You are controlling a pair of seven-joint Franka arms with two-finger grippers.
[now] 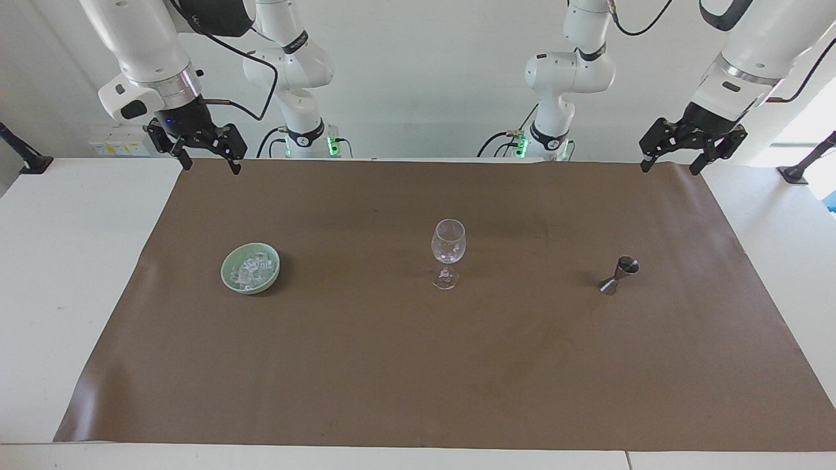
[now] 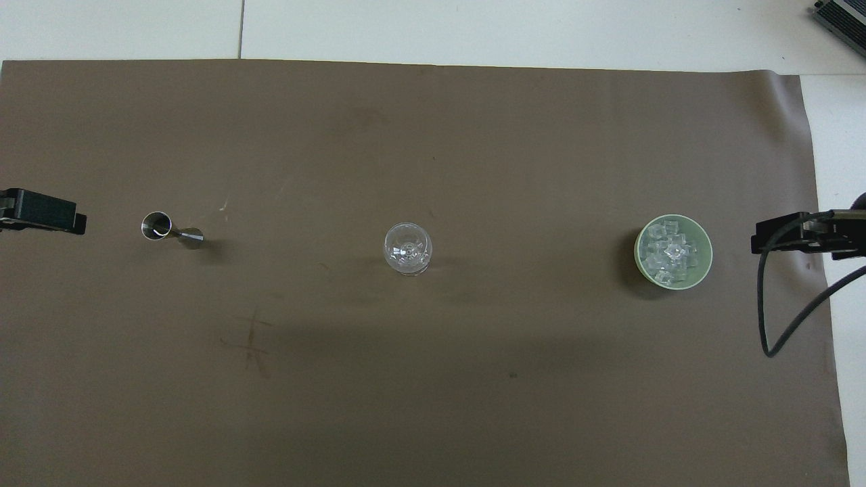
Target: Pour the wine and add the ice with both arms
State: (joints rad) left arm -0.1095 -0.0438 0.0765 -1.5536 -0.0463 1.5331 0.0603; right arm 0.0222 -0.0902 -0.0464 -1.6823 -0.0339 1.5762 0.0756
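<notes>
An empty clear wine glass [image 1: 448,251] stands upright at the middle of the brown mat; it also shows in the overhead view [image 2: 408,248]. A pale green bowl [image 1: 226,270] toward the right arm's end holds the ice [image 1: 251,269], several small clear cubes. The bowl [image 2: 708,251] and the ice [image 2: 670,253] also show from above. A metal jigger [image 1: 619,275] stands toward the left arm's end, and shows from above [image 2: 169,230]. My right gripper [image 1: 210,164] is open and empty, raised over the mat's end on its own side. My left gripper [image 1: 671,166] is open and empty, raised likewise.
The brown mat [image 1: 418,365] covers most of the white table [image 1: 65,274]. Black cable hangs by the right gripper [image 2: 778,325]. My two white arm bases stand at the robots' edge of the table.
</notes>
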